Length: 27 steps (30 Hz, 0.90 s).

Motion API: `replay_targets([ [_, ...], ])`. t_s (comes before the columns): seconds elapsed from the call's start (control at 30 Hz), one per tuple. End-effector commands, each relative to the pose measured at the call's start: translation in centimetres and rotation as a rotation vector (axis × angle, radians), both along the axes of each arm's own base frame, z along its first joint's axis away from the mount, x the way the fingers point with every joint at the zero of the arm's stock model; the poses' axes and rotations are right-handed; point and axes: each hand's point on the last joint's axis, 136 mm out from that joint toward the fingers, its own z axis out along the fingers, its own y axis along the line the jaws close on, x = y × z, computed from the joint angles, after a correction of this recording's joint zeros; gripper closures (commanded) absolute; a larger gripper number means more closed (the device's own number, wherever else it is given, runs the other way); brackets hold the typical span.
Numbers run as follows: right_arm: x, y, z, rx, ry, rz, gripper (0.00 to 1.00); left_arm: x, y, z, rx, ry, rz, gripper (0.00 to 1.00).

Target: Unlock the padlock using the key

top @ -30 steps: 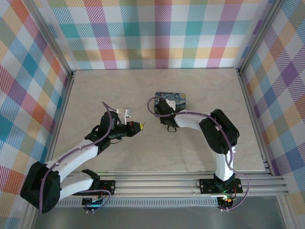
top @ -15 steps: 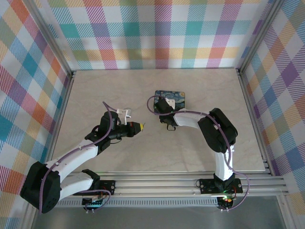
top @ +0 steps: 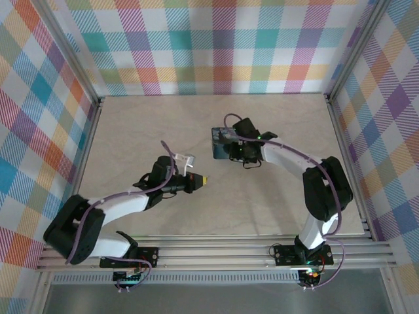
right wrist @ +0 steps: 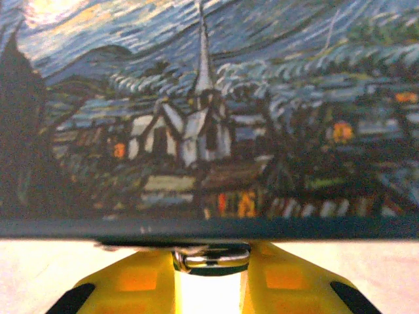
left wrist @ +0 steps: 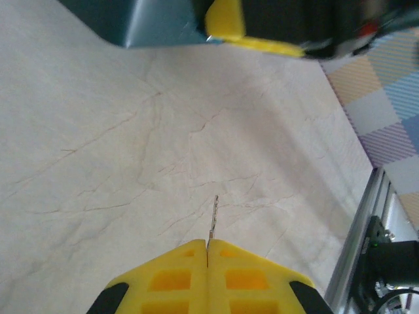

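The padlock [top: 222, 144], a dark-blue block printed with a starry-night painting, is at mid-table. In the right wrist view its painted face [right wrist: 209, 111] spans the top, and its shiny metal shackle [right wrist: 211, 257] sits between the yellow fingers. My right gripper [right wrist: 211, 263] is shut on that shackle; from above the right gripper [top: 239, 152] is just right of the block. My left gripper [left wrist: 207, 243] is shut on the key [left wrist: 213, 219], whose thin silvery blade sticks out forward. From above, the left gripper [top: 200, 181] lies below and left of the padlock, apart from it.
The marble-patterned table [top: 131, 131] is walled by checked panels on three sides. An aluminium rail [top: 222, 252] runs along the near edge. In the left wrist view the padlock's teal edge [left wrist: 157, 23] and a yellow finger [left wrist: 226, 19] of the right gripper show ahead.
The right gripper closed on the padlock's shackle and the arm rose, lifting the padlock. The left arm moved right and closer to the padlock with the key.
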Motion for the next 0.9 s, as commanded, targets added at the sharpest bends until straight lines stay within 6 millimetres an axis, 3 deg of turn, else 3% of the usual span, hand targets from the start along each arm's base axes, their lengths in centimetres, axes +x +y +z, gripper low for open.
replay_targets([
  [0.0, -2.1, 1.0, 3.2, 0.128, 0.098, 0.043, 1.0, 1.7, -2.7, 3.0, -0.064, -0.18, -0.024, 1.0],
  [0.17, -2.9, 1.7, 4.9, 0.215, 0.164, 0.058, 1.0, 2.5, -5.1, 2.7, -0.11, -0.228, -0.028, 1.0],
  [0.3, -3.2, 2.4, 5.7, 0.266, 0.196, 0.07, 1.0, 3.1, -5.9, 2.6, -0.122, -0.268, -0.006, 1.0],
  [0.53, -3.4, 3.2, 6.3, 0.347, 0.242, 0.063, 1.0, 4.0, -6.6, 2.9, -0.169, -0.312, 0.023, 1.0],
  [0.87, -3.0, 2.8, 6.0, 0.362, 0.242, 0.016, 1.0, 4.9, -6.7, 3.3, -0.232, -0.331, 0.077, 1.0],
])
